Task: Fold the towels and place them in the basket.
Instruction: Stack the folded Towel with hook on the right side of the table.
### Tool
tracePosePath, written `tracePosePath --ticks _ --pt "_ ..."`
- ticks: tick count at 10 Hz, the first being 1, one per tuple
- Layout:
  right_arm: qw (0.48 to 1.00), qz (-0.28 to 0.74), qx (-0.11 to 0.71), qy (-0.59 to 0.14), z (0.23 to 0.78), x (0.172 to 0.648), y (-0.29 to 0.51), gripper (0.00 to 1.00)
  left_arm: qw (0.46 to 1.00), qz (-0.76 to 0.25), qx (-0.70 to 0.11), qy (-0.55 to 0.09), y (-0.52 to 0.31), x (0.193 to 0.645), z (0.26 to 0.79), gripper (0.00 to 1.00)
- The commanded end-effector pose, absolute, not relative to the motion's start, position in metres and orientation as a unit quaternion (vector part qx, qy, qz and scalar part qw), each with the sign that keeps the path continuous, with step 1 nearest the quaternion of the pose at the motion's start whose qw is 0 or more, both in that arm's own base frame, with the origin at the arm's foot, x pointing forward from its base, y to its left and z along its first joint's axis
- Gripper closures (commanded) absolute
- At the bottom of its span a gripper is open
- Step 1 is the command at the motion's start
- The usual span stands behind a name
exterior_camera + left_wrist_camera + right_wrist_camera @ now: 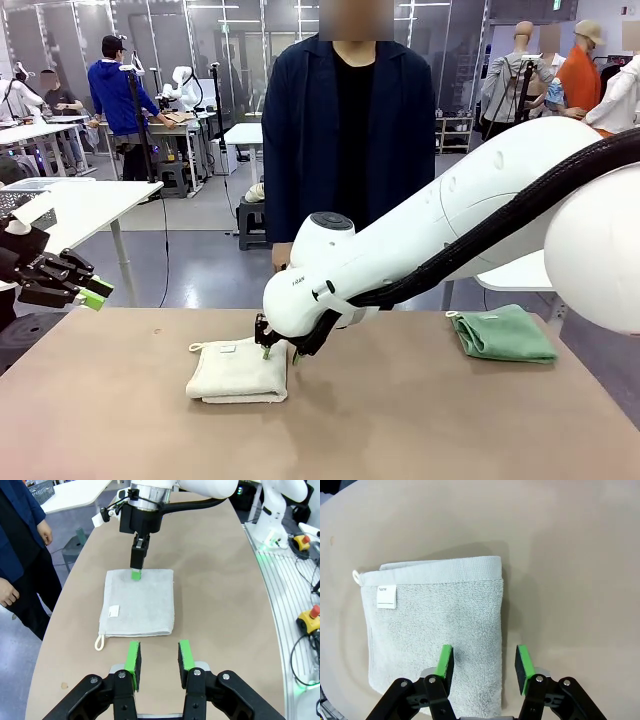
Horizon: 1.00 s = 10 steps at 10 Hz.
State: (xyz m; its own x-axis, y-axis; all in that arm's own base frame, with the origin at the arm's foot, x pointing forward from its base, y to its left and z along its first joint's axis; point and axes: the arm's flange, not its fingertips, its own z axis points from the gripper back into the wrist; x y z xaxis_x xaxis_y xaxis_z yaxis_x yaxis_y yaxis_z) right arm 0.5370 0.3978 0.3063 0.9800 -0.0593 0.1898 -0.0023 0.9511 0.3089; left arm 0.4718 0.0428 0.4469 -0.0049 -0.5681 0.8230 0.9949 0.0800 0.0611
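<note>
Cream towel (435,630) lies folded under my right end effector (482,665), spread and seemingly straddling its right edge.

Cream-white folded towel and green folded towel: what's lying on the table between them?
Only bare brown tabletop between the cream-white folded terry towel and the mint green folded towel, front view.

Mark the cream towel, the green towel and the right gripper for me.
cream towel (236,372), front view, middle of its folded top.
green towel (503,335), front view, middle of its top.
right gripper (484,664), right wrist view, midway between its fingertips.
</note>
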Motion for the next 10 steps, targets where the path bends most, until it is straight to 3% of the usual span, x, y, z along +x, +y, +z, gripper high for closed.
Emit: tracePosePath --ticks 1,2,3,4,5,6,7,8,10 --pt "0.978 -0.009 0.181 -0.099 0.2990 0.5360 0.3900 0.37 0.636 -0.611 -0.298 -0.366 0.0431 0.4705 0.4472 0.59" --pt "0.978 -0.005 0.182 -0.102 0.2972 0.5359 0.3898 0.57 0.636 -0.611 -0.298 -0.366 0.0431 0.4705 0.4472 0.59" --pt "0.978 -0.006 0.182 -0.101 0.2966 0.5359 0.3895 0.57 0.636 -0.611 -0.298 -0.366 0.0431 0.4705 0.4472 0.59" --pt "0.978 -0.006 0.183 -0.100 0.2962 0.5357 0.3892 0.76 0.636 -0.611 -0.298 -0.366 0.0431 0.4705 0.4472 0.59" --pt "0.978 -0.003 0.183 -0.099 0.2964 0.5356 0.3894 0.59 0.636 -0.611 -0.298 -0.366 0.0431 0.4705 0.4472 0.59" --pt "0.979 0.000 0.183 -0.094 0.2958 0.5355 0.3901 0.96 0.636 -0.611 -0.298 -0.366 0.0431 0.4705 0.4472 0.59" --pt "0.979 0.004 0.182 -0.092 0.2961 0.5359 0.3907 0.79 0.636 -0.611 -0.298 -0.366 0.0431 0.4705 0.4472 0.59" --pt "0.979 0.010 0.181 -0.088 0.2959 0.5361 0.3913 1.00 0.636 -0.611 -0.298 -0.366 0.0431 0.4705 0.4472 0.59" --pt "0.980 0.015 0.179 -0.086 0.2979 0.5375 0.3911 1.00 0.636 -0.611 -0.298 -0.366 0.0431 0.4705 0.4472 0.59"
